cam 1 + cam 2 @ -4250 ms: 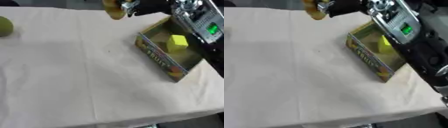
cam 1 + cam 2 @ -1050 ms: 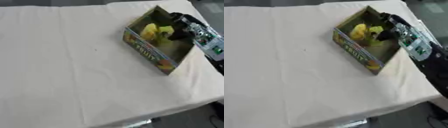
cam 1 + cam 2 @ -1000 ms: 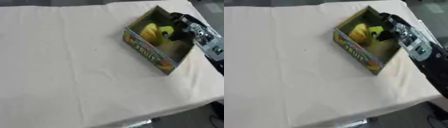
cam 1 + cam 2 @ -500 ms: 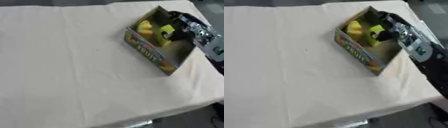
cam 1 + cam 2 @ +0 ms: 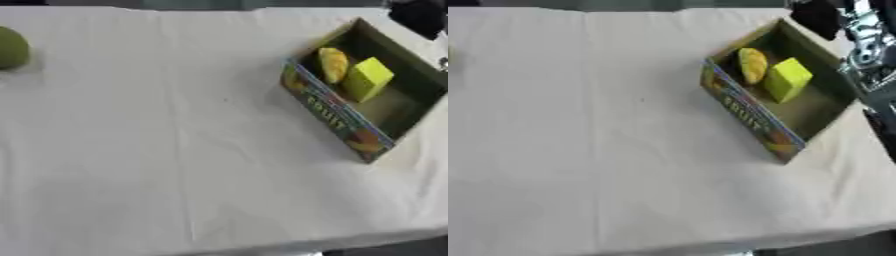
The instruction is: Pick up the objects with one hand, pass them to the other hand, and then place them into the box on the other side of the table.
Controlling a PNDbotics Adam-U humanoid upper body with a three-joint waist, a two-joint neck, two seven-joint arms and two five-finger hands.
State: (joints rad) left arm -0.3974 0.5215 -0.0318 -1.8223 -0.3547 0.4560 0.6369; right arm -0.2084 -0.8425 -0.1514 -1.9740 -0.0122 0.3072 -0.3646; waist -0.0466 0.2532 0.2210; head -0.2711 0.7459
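An open box (image 5: pixel 337 116) with a printed fruit label on its side stands at the right of the table. Inside it lie a yellow-orange croissant and a yellow-green block (image 5: pixel 367 78), side by side. My right hand (image 5: pixel 820 18) shows as a dark shape above the box's far corner, lifted clear of the things inside; its fingers are out of view. A green round fruit (image 5: pixel 10 47) rests at the table's far left edge. My left hand is out of sight.
A white cloth (image 5: pixel 157 150) covers the table. Its front edge runs along the bottom of the view, and its right edge lies just beyond the box. My right forearm (image 5: pixel 872 60), black with silver parts, runs down the right side.
My right hand has come up out of the box and moved back toward the far right corner, leaving the croissant inside beside the block. The camera has shifted, bringing the green fruit into view.
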